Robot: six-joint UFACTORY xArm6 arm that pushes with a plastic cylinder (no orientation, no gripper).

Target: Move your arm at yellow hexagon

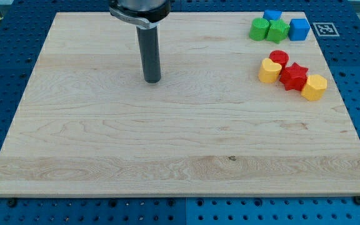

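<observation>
While the rod [150,53] stands upright over the upper middle of the wooden board [167,144], my tip [152,80] rests on bare wood, well apart from every block and touching none. The rod carries no jaws at all, so nothing is clamped or held; it is simply a dark cylinder ending on the board surface.

Taking the yellow hexagon [314,87] as the landmark: it lies near the board's right edge, in the upper right part of the view, and my tip sits far off toward the view's left of it, at nearly the same height in the picture. Touching the hexagon on its upper left side is the red star [294,75]. Beyond the star, farther to the view's left, sits the yellow heart [268,70], pressed against the star's left side. Up and to the left of the hexagon, above the star, is the red cylinder [279,58], just beside both the star and the heart.

Higher still, toward the view's top from the hexagon, a second cluster sits by the board's top edge: the blue cube [299,29] almost straight above the hexagon, the green star [278,30] just left of that cube, the green cylinder [259,29] left again, and a blue block [272,14] of uncertain shape behind the green pair.
</observation>
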